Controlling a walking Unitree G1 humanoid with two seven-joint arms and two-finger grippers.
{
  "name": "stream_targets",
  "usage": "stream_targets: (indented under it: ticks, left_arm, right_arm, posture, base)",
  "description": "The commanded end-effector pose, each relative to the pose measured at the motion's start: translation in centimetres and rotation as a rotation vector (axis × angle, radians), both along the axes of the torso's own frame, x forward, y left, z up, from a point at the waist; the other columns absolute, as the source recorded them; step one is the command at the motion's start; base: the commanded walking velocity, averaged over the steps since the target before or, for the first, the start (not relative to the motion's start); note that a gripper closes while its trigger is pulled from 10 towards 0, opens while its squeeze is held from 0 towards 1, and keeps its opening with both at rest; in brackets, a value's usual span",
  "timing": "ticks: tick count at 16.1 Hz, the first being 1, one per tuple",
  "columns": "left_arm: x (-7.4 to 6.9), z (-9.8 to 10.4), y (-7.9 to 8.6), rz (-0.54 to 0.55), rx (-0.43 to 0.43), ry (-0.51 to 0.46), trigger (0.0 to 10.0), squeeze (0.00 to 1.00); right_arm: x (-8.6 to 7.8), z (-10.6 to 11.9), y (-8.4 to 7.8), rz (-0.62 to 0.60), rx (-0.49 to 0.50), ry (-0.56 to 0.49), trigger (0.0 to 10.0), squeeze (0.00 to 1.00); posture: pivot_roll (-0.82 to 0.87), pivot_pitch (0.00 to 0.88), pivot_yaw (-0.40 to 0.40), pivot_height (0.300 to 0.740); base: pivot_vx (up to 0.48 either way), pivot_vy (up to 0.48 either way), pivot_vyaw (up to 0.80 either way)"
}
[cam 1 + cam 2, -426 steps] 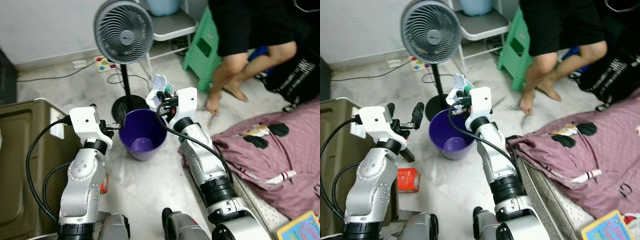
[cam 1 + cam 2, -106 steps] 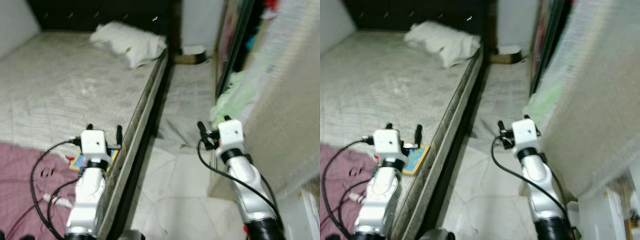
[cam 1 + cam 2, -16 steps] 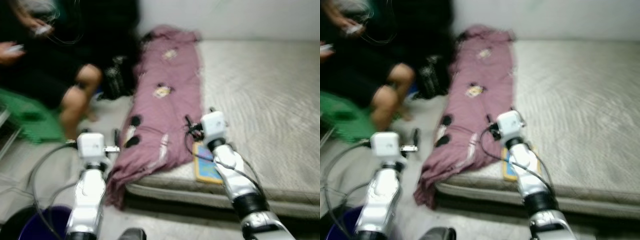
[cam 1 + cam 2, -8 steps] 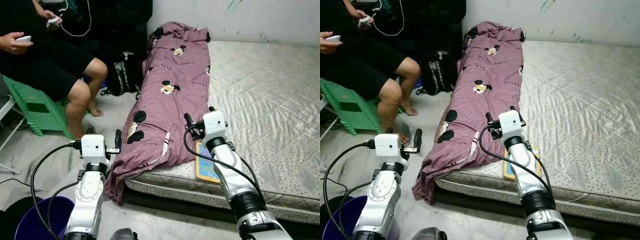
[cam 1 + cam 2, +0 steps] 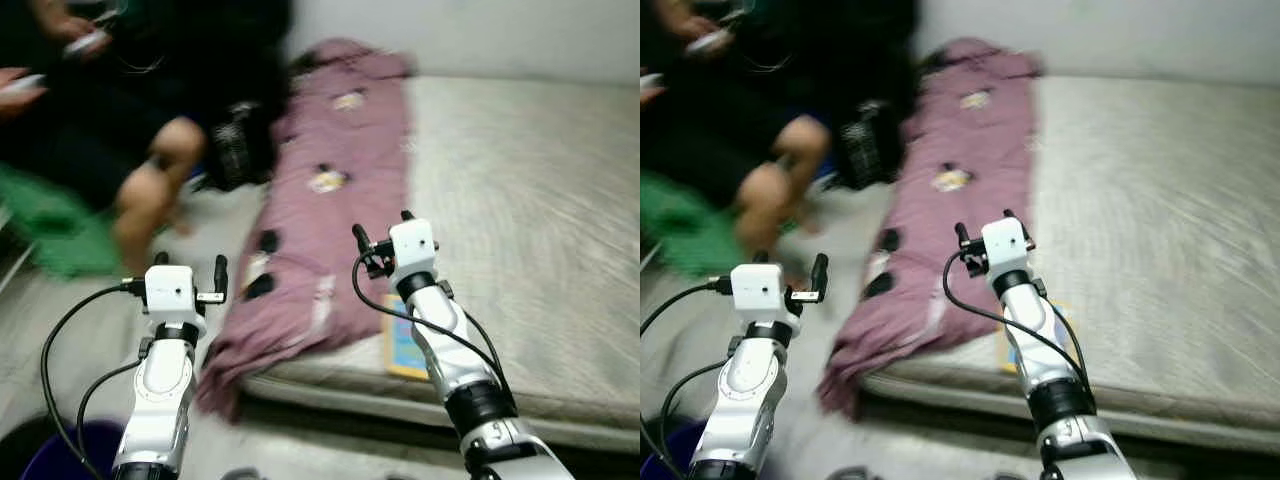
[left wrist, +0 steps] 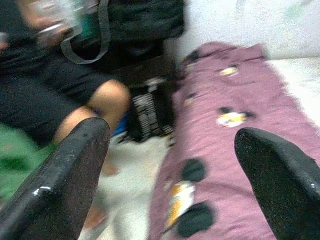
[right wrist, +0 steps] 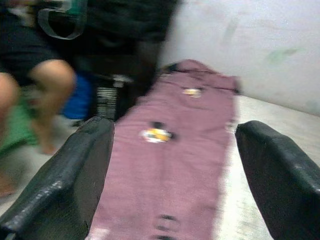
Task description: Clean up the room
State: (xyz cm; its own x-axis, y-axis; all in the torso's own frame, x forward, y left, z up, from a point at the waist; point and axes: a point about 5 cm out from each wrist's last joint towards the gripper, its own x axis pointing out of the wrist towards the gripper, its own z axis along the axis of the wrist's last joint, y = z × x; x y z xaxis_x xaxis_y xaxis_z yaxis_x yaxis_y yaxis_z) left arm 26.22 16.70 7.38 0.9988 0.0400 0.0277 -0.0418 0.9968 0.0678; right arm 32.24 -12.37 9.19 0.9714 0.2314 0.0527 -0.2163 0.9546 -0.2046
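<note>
A mauve blanket [image 5: 335, 190] with cartoon patches lies along the left edge of a bare mattress [image 5: 520, 200] and hangs over its side toward the floor. A colourful flat book [image 5: 403, 348] rests on the mattress edge, partly under my right arm. My right gripper [image 5: 382, 228] is held open above the blanket's lower part, with nothing between its fingers. My left gripper [image 5: 190, 265] is open over the floor, left of the blanket's hanging end. Both wrist views look along the blanket [image 7: 170, 145] between wide-apart fingers.
A person [image 5: 140, 110] in black sits at the left on a green stool [image 5: 45, 230], with a bare leg near the bed. A black bag [image 5: 240, 145] stands on the floor beside the mattress. A purple bin [image 5: 25, 455] shows at the bottom left.
The picture has blurred and shifted slightly, so the camera is moving. Both arms are moving, still raised, and both grippers stay open.
</note>
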Motion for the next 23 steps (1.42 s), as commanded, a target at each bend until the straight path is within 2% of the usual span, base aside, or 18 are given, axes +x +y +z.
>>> stream_targets:
  ticks: [1,4,8,11,23]
  left_arm:
    - [-0.10,-0.18,-0.71,-0.024,-0.010,0.008,10.0,0.00]
    - [-0.03,-0.34,-0.65,0.011,-0.005,0.021,10.0,0.00]
    - [-0.02,-0.41,-0.80,0.006,-0.002,0.028,10.0,0.00]
    - [-0.06,-0.43,-0.79,0.002,0.008,0.029,10.0,0.00]
    - [0.22,-0.55,-0.89,-0.003,-0.001,0.034,10.0,0.00]
  right_arm:
    - [-0.08,-0.32,-0.87,-0.026,-0.002,0.013,10.0,0.00]
    - [-0.14,-0.37,-0.96,-0.028,-0.004,0.013,10.0,0.00]
    - [-0.12,-0.48,-1.10,-0.037,0.003,0.023,10.0,0.00]
    - [-0.07,-0.56,-1.13,-0.041,0.001,0.031,10.0,0.00]
    - [0.06,-0.60,-1.41,-0.041,-0.016,0.026,10.0,0.00]
  posture:
    - [0.05,0.000,0.031,0.740]
    - [0.05,0.000,0.032,0.740]
    - [0.05,0.000,0.032,0.740]
    - [0.05,0.000,0.032,0.740]
    - [0.04,0.000,0.031,0.740]
  base:
    - [0.296,0.000,0.00]
    - [0.086,0.000,0.00]
    - [0.000,0.000,0.00]
    - [0.000,0.000,-0.57]
    - [0.000,-0.379,-0.07]
